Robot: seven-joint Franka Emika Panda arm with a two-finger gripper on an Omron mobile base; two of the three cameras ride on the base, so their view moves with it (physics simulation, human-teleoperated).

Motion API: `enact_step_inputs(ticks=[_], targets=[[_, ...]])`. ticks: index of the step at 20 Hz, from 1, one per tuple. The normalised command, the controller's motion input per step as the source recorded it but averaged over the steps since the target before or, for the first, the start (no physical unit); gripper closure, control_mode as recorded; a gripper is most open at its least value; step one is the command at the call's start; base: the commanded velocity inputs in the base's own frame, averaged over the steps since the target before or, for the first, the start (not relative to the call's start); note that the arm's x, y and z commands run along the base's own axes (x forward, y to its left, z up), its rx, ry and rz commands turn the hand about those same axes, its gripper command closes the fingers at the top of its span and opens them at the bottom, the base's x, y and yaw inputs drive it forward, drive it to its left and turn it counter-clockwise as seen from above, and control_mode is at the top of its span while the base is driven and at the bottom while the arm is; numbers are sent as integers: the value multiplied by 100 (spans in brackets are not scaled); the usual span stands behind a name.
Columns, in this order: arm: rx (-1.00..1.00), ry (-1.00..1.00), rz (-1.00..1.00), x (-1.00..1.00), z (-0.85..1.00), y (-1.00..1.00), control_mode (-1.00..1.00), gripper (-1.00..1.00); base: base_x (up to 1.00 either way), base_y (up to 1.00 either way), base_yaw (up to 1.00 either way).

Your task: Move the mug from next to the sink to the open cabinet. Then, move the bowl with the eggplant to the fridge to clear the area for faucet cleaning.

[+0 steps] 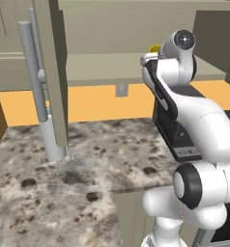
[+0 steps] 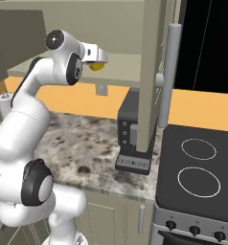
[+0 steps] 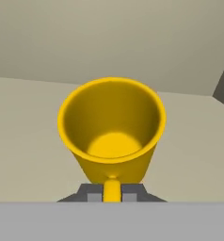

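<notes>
The yellow mug (image 3: pixel 112 132) sits upright and empty in my gripper (image 3: pixel 112 194), which is shut on its side handle. The mug (image 2: pixel 97 64) is inside the open cabinet, over the pale shelf (image 2: pixel 120 67), and I cannot tell whether its base touches the shelf. From the left, a sliver of the mug (image 1: pixel 155 48) peeks out behind my wrist. The cabinet's panelled door (image 1: pixel 51 72) stands swung open toward me with its silver bar handle (image 1: pixel 32 72). The sink, faucet, bowl and eggplant are out of view.
A dark boxy appliance (image 2: pixel 132 139) stands on the speckled stone counter (image 1: pixel 64 183) under the cabinet. The door's edge (image 2: pixel 152 72) hangs in front of it. A black cooktop (image 2: pixel 197 172) lies to the right. A wall outlet (image 1: pixel 121 90) sits on the orange backsplash.
</notes>
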Motion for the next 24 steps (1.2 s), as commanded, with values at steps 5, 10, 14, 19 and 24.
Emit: enact_step_inputs(ticks=[5,10,14,19,24], targets=[[0,0,0,37,-24,-34,-100,100,0,0,0],[0,0,0,50,0,-19,-100,100,0,0,0],[0,0,0,-1,0,0,-100,-100,0,0,0],[0,-12,0,-50,5,0,-100,-100,0,0,0],[0,-28,0,-100,-14,7,-100,-100,0,0,0]])
